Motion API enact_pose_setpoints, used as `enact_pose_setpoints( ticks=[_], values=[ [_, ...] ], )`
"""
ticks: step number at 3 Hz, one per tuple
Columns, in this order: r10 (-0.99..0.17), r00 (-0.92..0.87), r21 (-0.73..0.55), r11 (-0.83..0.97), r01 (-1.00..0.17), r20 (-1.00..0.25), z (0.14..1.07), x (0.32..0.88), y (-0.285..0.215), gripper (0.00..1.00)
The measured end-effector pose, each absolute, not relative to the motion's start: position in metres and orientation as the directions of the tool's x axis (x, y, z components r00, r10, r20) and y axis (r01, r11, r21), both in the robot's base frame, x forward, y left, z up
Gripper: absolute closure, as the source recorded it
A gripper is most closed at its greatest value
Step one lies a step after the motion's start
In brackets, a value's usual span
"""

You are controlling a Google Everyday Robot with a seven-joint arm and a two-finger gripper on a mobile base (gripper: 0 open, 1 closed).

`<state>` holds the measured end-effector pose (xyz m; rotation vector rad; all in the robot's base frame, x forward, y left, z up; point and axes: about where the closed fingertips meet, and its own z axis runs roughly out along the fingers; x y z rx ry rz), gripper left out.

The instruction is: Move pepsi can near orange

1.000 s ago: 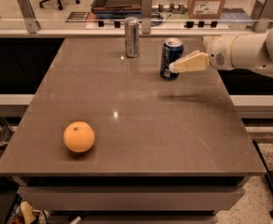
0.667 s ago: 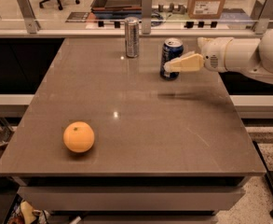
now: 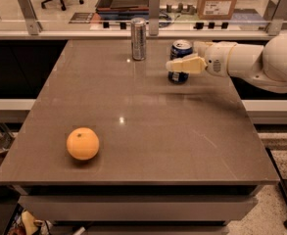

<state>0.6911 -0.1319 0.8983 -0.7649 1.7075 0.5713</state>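
So the pepsi can stands upright in the upper part of the frame, a bit right of centre, near the back edge of the table. The orange is way down in the lower left, well apart from it. A taller silver can stands to the left of the pepsi can, near but not touching.

Handling-wise, my guess is it's a thin aluminium can. That's stiff enough if it's full and easy to dent if it's empty, and I can't tell from here which it is. The wall looks smooth and kinda slick, so I'd pinch it across the middle of the body, not up by the rim, and firmly without crushing it. Grabbing low-to-mid also keeps it from tipping when it gets carried across. The orange is round and could roll if bumped, so the can wants setting down beside it, not against it.

Pose: the arm comes in from the right edge of the frame, roughly level with the tabletop. The gripper is right at the can at mid-height, with its pale tip crossing the front of the label. It's not actually clamped on the can yet, just sitting around it, still wide open, though honestly I can't tell if it's starting to close, since the far side is hidden behind the can
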Motion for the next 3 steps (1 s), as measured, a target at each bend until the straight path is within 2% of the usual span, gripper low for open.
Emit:
enact_pose_setpoints(
  ticks=[3],
  values=[
    [-0.199, -0.156, -0.008, 0.642, -0.767, -0.967, 0.8949, 0.6919, -0.1182, 0.88]
  ],
)
